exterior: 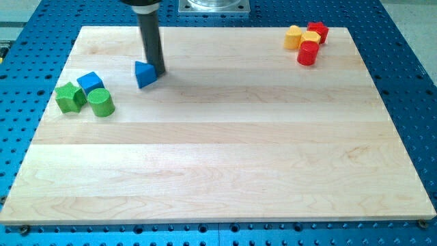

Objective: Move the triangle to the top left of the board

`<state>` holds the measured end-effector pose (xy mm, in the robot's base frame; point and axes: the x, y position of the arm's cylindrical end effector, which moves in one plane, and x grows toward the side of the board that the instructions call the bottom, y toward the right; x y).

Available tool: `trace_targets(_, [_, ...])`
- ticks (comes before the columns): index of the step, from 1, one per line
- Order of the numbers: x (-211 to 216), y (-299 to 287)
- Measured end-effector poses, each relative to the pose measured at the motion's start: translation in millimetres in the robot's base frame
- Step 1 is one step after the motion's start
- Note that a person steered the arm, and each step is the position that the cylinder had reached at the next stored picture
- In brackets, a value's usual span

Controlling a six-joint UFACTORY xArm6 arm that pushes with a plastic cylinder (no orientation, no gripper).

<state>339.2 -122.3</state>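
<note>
Eight blocks sit on the wooden board [218, 157] in front of you, split into two clusters and one loner. You will find the blue triangle [145, 74] alone in the upper left part of the board, some way in from the left edge and a little below the top edge. My tip [157, 71] is right against the triangle's right side, touching or all but touching it, with the dark rod rising straight up from there and leaving the view at the top. There are no jaws for you to check on this arm; it ends in the plain rod only.

Look to the triangle's left and slightly lower, near the board's left edge, and you see three blocks packed close: a blue cube [89, 83] at the back, a green block [69, 97] of irregular, star-like outline touching its lower left side, and a green cylinder [100, 102] just in front of the cube. This cluster stands apart from the triangle, with bare wood between them.

In the top right corner you have four more, huddled together: a yellow block [293, 37] with a rounded top, a second yellow block [311, 36] beside it, a red block [318, 30] with a notched outline behind, and a red cylinder [308, 53] nearest the view's bottom.
</note>
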Motion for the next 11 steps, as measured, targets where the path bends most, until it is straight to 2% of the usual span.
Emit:
trace_targets(1, [35.6,28.2])
trace_targets(2, [23.2,-35.2])
trace_targets(3, [-42.4,-37.6])
trace_targets(4, [-53.2,-39.0])
trace_targets(5, [-62.6,-85.6])
trace_targets(10, [-57.7,-80.8])
trace_targets(11, [-47.1,-38.1])
